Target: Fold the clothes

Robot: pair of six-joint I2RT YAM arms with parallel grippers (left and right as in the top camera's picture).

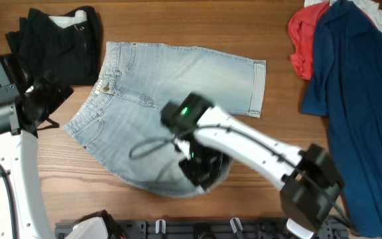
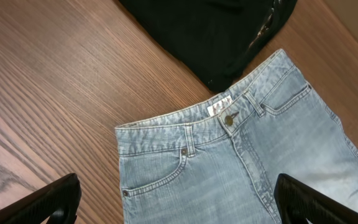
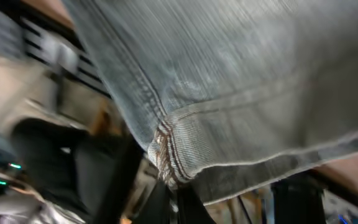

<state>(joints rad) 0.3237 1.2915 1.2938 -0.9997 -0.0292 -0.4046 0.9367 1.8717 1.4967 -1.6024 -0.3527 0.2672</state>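
The light-blue denim shorts (image 1: 178,79) lie spread in the middle of the table, front up, waistband to the left. My right gripper (image 1: 204,171) is shut on the hem of the near leg and holds it lifted near the front edge; the right wrist view shows the hem seam (image 3: 169,158) pinched between the fingers. My left gripper (image 2: 179,205) is open and empty, hovering near the waistband (image 2: 185,134) at the shorts' left end.
A black garment (image 1: 58,43) lies at the back left, touching the waistband corner. A navy garment (image 1: 363,93) and a red one (image 1: 304,40) lie at the right. A black rail (image 1: 197,229) runs along the front edge.
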